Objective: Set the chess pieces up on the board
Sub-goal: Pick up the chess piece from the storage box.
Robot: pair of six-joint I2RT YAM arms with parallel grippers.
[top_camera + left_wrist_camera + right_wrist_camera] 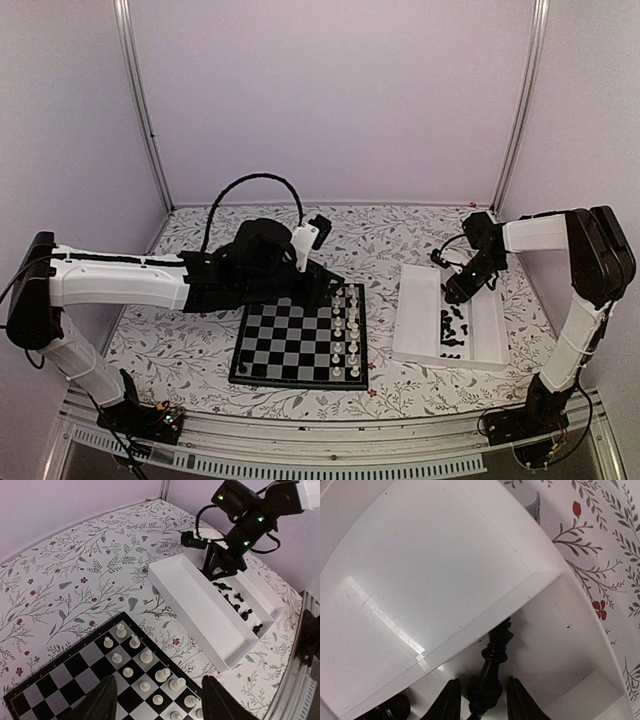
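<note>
The board (290, 345) lies at the table's centre, with white pieces (345, 335) in two columns along its right side. My left gripper (325, 285) hangs open above the board's far right corner; in its wrist view the fingers straddle the white pieces (145, 656) over the board (65, 680), holding nothing. Black chess pieces (452, 328) lie in the white tray's middle compartment. My right gripper (458, 292) is down in that compartment. Its open fingers sit on either side of one tall black piece (492, 665), with a thin gap on each side.
The white three-compartment tray (415, 300) sits right of the board, and a divider wall (470, 615) is just ahead of the right fingers. More black pieces (239, 600) lie near the right arm. The tablecloth is floral and pale walls surround the table.
</note>
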